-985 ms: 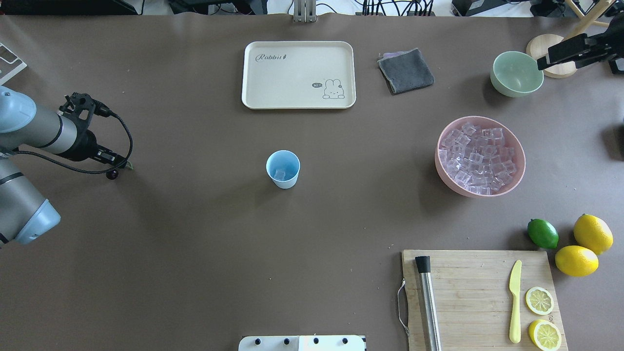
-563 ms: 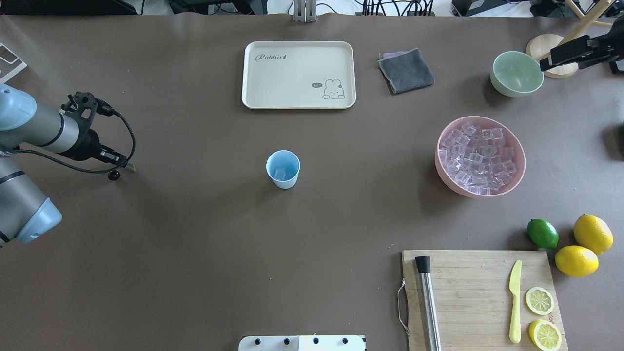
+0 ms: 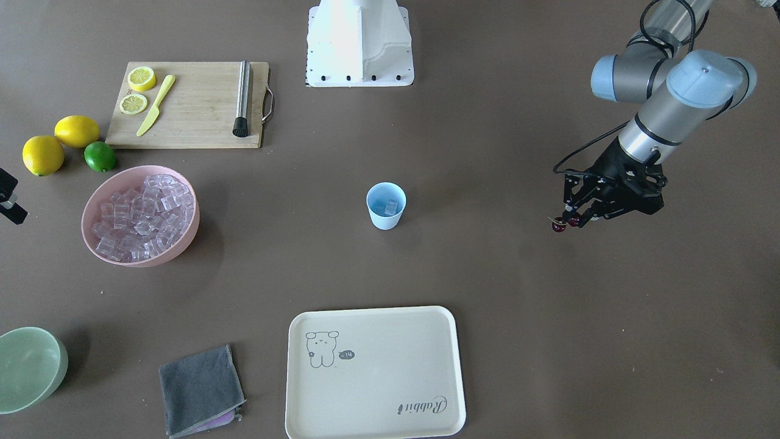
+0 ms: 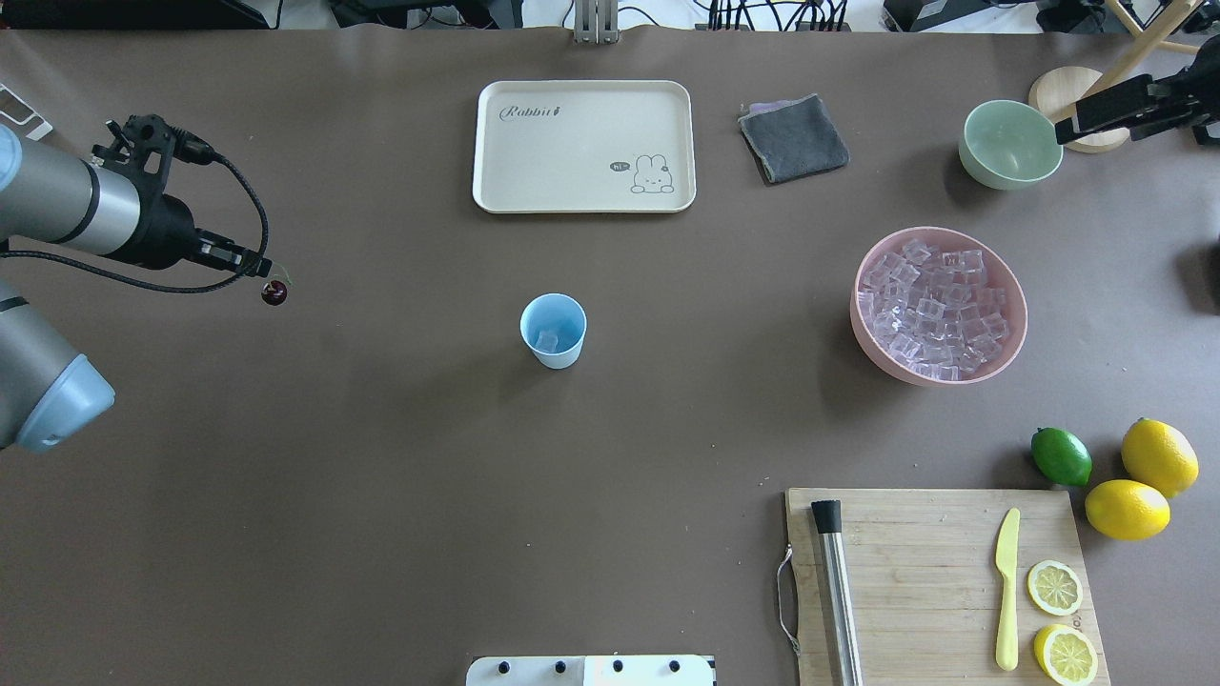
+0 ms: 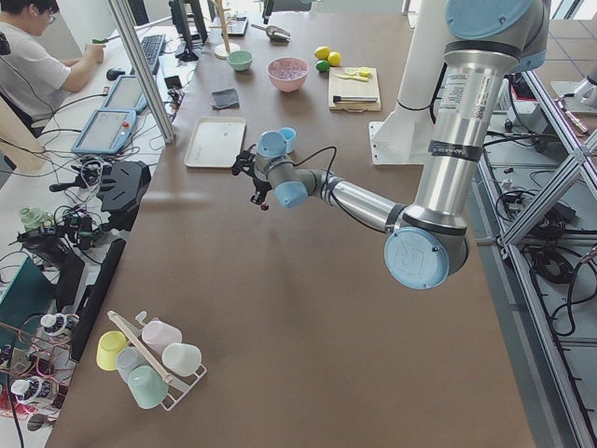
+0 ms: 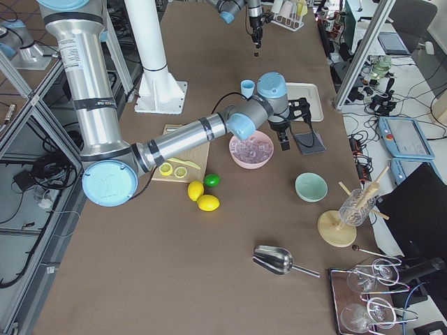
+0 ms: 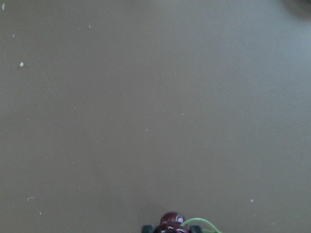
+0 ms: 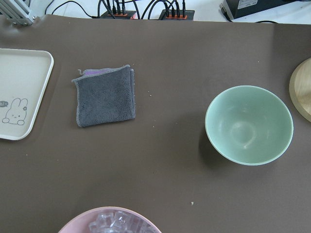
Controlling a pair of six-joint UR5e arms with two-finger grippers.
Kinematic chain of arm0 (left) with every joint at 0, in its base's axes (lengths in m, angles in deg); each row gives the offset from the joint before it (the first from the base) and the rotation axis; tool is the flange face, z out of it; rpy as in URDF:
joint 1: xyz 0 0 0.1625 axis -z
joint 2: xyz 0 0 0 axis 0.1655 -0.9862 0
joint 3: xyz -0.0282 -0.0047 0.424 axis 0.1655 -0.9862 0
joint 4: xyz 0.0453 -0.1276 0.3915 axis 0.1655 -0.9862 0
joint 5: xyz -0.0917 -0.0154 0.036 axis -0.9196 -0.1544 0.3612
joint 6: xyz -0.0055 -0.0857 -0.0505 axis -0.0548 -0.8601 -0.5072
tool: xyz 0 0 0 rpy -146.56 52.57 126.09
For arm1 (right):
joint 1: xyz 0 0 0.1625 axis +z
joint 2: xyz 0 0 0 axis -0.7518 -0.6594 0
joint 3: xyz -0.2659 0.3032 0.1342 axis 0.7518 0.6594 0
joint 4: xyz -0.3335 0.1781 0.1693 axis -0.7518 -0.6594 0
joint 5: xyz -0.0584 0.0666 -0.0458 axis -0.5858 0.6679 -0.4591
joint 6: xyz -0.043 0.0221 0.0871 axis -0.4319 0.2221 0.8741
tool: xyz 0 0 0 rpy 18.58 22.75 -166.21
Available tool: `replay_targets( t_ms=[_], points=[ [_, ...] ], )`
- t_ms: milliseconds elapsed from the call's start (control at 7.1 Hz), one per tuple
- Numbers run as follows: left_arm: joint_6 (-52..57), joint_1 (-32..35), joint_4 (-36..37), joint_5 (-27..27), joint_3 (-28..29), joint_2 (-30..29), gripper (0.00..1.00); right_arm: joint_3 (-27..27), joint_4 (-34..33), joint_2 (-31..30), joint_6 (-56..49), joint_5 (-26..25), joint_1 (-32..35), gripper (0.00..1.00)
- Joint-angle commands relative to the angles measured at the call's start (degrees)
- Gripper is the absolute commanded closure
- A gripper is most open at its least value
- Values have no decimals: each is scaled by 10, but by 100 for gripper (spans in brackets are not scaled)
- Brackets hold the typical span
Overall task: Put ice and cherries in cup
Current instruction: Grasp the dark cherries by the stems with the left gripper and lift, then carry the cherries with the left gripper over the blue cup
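Note:
The light-blue cup (image 4: 553, 330) stands mid-table with one clear ice cube (image 4: 546, 339) in it. More ice (image 4: 932, 307) fills the pink bowl (image 4: 1016, 335) on the right. My left gripper (image 4: 261, 270) hangs above the table left of the cup, shut on one of the cherries (image 4: 274, 292), with the other hanging beside its fingertips. The front-facing view shows the cherries (image 3: 560, 226) clear of the table, and they also peek in at the bottom edge of the left wrist view (image 7: 172, 222). My right gripper (image 4: 1061, 128) hovers by the mint-green bowl (image 4: 1010, 143); its jaws stand wide open.
A cream tray (image 4: 583, 145) and a grey cloth (image 4: 793, 138) lie beyond the cup. Near right, a cutting board (image 4: 915, 572) carries a knife, a steel muddler and lemon halves, with a lime (image 4: 1061, 455) and two lemons (image 4: 1144, 481) beside it.
My left gripper has risen and moved away from the robot and towards the cup, carrying the cherries. The right gripper has drifted slightly right.

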Motion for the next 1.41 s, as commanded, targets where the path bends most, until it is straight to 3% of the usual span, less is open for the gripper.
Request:
replay_targets(
  t_ms=[0,422,563,1126,1267],
  points=[
    [-76,1,-1,3,-51,-37,100,2,0,3,0,-1,-12,0],
    [-150,-44,1,26,-59,-95,100,3,1,0,0,-5,-15,0],
    [-152,-101,2,107,-56,-114,100,3,1,0,0,-5,-16,0],
    [-169,-203,4,239,-28,-166,100,2,2,-8,0,-24,-27,0],
    [-169,-208,2,242,-5,-181,100,0,2,-9,0,-24,-27,0]
  ],
)
